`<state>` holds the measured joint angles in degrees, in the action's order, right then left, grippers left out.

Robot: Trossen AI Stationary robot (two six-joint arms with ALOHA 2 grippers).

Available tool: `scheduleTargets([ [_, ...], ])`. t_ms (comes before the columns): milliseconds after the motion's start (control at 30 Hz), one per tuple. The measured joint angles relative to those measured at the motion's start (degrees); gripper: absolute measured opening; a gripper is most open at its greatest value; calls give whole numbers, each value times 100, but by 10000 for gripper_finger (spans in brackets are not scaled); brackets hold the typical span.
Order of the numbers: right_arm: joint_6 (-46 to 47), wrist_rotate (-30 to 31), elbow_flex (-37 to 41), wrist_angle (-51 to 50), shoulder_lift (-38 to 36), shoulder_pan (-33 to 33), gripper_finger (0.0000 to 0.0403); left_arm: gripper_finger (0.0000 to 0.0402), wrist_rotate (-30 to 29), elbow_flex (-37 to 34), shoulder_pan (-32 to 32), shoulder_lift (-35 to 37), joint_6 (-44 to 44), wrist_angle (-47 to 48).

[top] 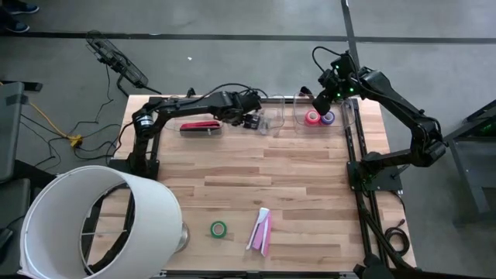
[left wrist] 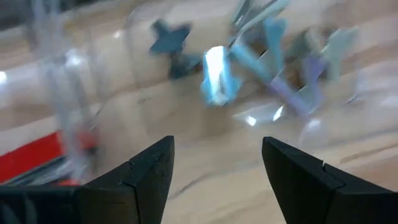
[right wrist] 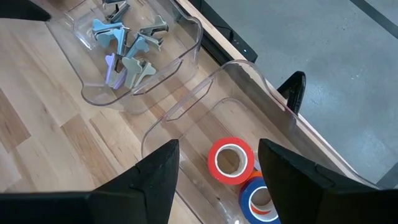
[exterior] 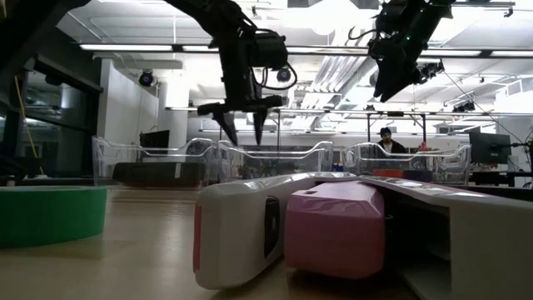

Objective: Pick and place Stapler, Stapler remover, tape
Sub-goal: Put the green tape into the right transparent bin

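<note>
Table (top: 310, 178): light wood planks, mixed pale and tan strips. Both arms black; left claw (exterior: 241, 125) and right claw (exterior: 387, 79) dark too. Three bins at the far edge are clear plastic: left bin (top: 203, 122) holds a red and black stapler (top: 201, 127), middle bin (right wrist: 134, 59) holds light blue, purple and grey staple removers (right wrist: 124, 53), right bin (right wrist: 236, 124) holds tape rolls. Red-orange roll (right wrist: 230, 160), white inside; roll beside it (right wrist: 261, 198) looks blue over red-orange, purple from above, hard to call. Green tape roll (top: 218, 229) near front edge. Front stapler (top: 260, 231) white with pink. Big lampshade (top: 93, 221) white, floor grey.
</note>
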<state>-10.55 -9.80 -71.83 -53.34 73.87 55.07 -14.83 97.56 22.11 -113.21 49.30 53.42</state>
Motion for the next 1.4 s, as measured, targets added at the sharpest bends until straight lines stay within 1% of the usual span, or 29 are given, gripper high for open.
scheduleTargets([
  [200, -2, 0, 2, 2, 0, 0, 211, 239, 79, 2, -13, 33, -111, 408],
  [567, -2, 0, 1, 2, 0, 2, 211, 239, 106, 2, -2, 222, -384, 313],
  [667, -2, 1, 1, 3, 0, 2, 211, 239, 292, 2, -2, 346, -487, 324],
  [800, -2, 2, 2, 4, 0, 0, 211, 239, 698, 2, -2, 568, -736, 382],
  [1033, -4, 0, 2, 10, 0, 2, 211, 239, 1577, 2, -173, 896, -1610, 818],
  [1267, -4, 0, 2, 66, 0, 2, 211, 239, 1829, 2, -589, 934, -2302, 1451],
  [1400, -4, 0, 2, 70, 0, 0, 211, 239, 1748, 2, -911, 934, -2480, 1673],
])
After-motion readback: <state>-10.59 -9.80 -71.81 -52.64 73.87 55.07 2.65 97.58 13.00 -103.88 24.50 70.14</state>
